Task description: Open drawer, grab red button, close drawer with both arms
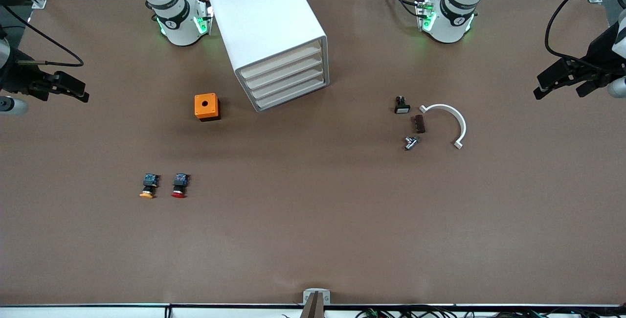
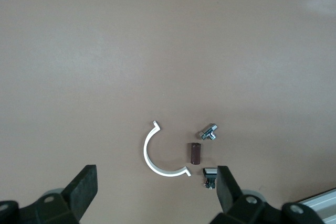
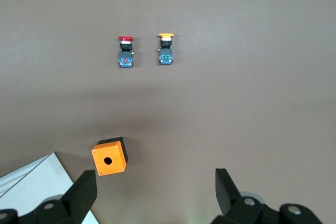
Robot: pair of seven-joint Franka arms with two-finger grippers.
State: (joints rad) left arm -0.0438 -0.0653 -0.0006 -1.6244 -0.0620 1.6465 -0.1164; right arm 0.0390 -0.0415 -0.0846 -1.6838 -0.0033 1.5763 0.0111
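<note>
- Brown covering spreads over the whole table (image 1: 313,239), with the two arms based along its edge farthest from the front camera.
- White box cabinet (image 1: 264,19) stands between the two bases, nearer the right arm's, turned at an angle; its four pale-fronted drawers are all pushed in, the drawer (image 1: 288,94) at the bottom among them.
- Red-capped button (image 1: 179,185) lies on the table toward the right arm's end, well nearer to the front camera than the cabinet, cap pointing toward that camera.
- Just beside it, farther toward the right arm's end, lies an orange-capped button (image 1: 148,186), the two apart.
- An orange cube (image 1: 207,106) with a hole in its top sits near the cabinet's front corner, between the cabinet and the buttons.
- Toward the left arm's end lie a white half-ring clip (image 1: 449,121), a small dark brown block (image 1: 419,124), a small metal part (image 1: 410,142) and a small black part (image 1: 401,105), close together.
- Right gripper (image 1: 58,88) hangs at its end of the table, jaws spread wide and holding nothing.
- Left gripper (image 1: 562,80) hangs at its own end, jaws likewise apart and empty.
</note>
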